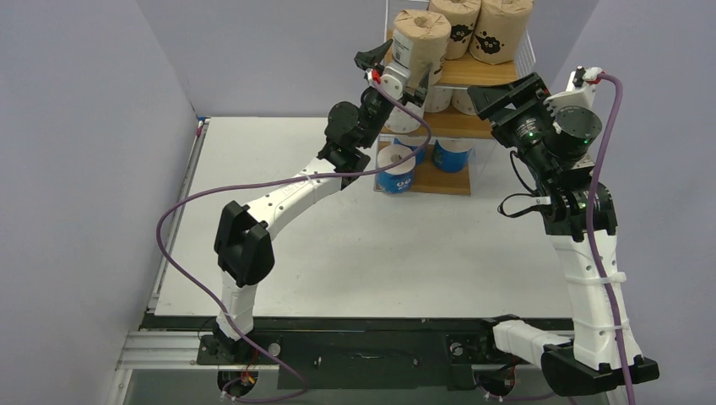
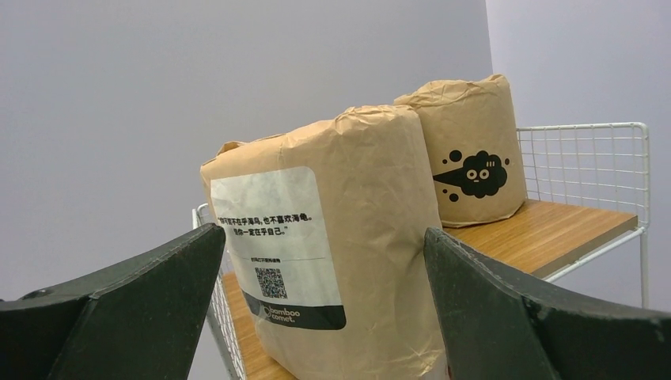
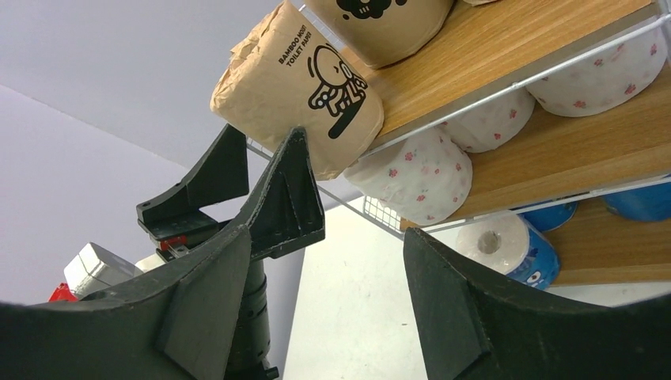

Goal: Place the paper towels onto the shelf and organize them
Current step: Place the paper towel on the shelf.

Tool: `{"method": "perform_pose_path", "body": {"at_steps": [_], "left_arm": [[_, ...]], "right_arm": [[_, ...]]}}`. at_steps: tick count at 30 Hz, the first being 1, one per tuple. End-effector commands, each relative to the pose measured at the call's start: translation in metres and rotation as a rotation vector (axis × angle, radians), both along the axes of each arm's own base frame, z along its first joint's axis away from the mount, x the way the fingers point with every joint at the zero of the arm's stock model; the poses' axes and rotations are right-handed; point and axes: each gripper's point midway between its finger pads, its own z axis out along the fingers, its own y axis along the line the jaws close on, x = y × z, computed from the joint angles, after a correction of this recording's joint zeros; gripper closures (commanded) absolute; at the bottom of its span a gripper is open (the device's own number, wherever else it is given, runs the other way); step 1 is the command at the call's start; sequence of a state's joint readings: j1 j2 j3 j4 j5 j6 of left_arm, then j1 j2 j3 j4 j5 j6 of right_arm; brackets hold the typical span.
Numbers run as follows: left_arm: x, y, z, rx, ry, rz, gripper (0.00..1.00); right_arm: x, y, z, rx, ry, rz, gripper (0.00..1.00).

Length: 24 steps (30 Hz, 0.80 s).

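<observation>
left tool [image 1: 401, 67] released, its jaws spread wide to either side of a brown roll [image 2: 348, 237]. this roll stood on the top board of the shelf [image 2: 554, 229], at the board's edge; whether the jaws touched its wrap could not be told. a second brown roll [image 2: 471, 158], black mark facing the tool, stood just beyond the first, to the tool's right. right tool [image 3: 324, 237] likewise released and empty, short of the shelf. ahead of it sat the white dotted rolls [image 3: 419, 178] on the middle board and the blue-and-white rolls [image 3: 514, 245] at the lowest level.
</observation>
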<state>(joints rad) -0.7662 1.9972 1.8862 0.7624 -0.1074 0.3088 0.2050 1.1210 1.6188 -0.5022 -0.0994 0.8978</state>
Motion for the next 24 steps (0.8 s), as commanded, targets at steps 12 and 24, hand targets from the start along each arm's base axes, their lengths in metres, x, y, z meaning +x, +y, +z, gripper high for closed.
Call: {"method": "perform_pose_path", "body": {"at_steps": [12, 24], "left_arm": [[-0.034, 0.016, 0.044, 0.034, -0.056, -0.011, 0.04], [0.008, 0.018, 0.019, 0.053, 0.013, 0.064, 0.04]], "right_arm": [[-0.005, 0.000, 0.010, -0.018, -0.050, -0.004, 0.34], [-0.009, -0.002, 0.009, -0.028, -0.053, -0.010, 0.34]]}}
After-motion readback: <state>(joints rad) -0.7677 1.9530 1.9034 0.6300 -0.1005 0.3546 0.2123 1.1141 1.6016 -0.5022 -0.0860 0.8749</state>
